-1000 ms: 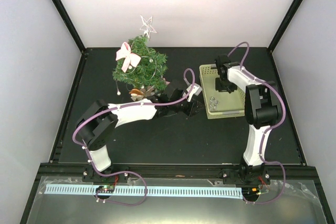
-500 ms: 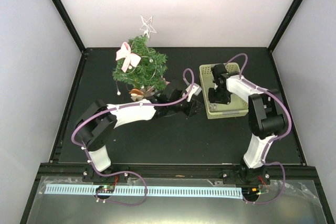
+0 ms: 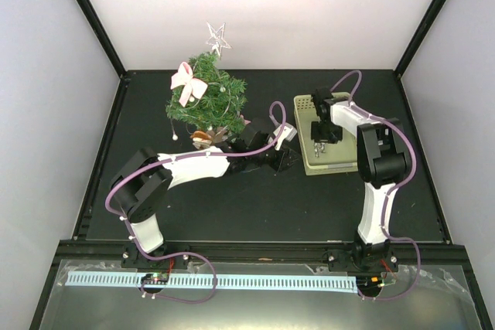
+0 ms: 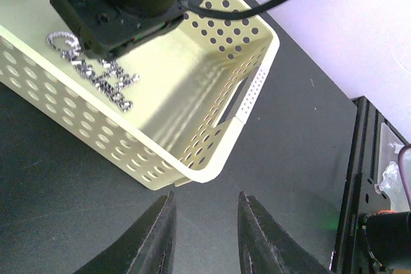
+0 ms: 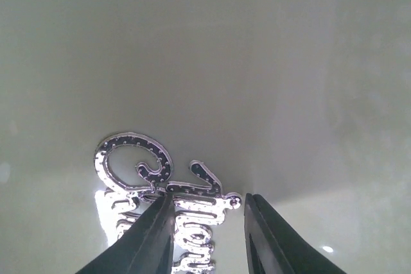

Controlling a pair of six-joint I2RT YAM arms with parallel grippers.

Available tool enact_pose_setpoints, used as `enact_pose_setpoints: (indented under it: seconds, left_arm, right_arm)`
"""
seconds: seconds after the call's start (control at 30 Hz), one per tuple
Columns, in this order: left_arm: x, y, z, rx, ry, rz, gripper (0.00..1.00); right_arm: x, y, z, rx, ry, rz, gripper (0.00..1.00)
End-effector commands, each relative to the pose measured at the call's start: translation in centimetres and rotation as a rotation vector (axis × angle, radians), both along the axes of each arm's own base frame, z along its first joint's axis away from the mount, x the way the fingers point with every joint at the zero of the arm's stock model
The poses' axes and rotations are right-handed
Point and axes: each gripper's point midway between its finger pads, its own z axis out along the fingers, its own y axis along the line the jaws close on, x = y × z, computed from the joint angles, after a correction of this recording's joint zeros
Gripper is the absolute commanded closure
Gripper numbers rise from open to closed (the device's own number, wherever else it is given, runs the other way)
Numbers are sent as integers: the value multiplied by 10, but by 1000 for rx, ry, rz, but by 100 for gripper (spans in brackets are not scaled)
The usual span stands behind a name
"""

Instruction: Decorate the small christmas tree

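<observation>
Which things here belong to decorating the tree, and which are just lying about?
Job: small christmas tree; glitter script ornament; pale basket holding it; right gripper down over it.
Lying about: white perforated strip in front of the arm bases.

Bright even light, soft shadows, glare on silver ornament [image 5: 186,189]
</observation>
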Motion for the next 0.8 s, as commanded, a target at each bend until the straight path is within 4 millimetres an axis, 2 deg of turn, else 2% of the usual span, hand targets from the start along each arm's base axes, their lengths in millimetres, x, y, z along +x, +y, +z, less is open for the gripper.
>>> enact_pose_setpoints:
  seconds: [0.0,0.13,0.23,0.3,0.4,0.57,0.77]
  left_arm:
    - [2,-2,21,-42,-55,-1,72]
    - [3,-3,22,-45,-55,-4,72]
    - [2,-3,23,-46,-56,-3,72]
    - [3,-2,24,-47,-57,-1,72]
    - [2,-1,25,-47,-60,1,72]
    - [1,0,25,-46,-60,-2,72]
    - [1,-1,25,-49,-61,-4,72]
  right_arm:
    - [20,-23,6,-72,-33,-15,68]
    - [28,-13,23,1,-56,11,67]
    - [24,-1,39,82,-97,35,57]
    - [18,3,41,115,-109,30,51]
    - [8,6,33,146,-90,6,47]
    - [-8,1,5,129,-22,-37,40]
    - [-14,1,-15,113,25,-30,35]
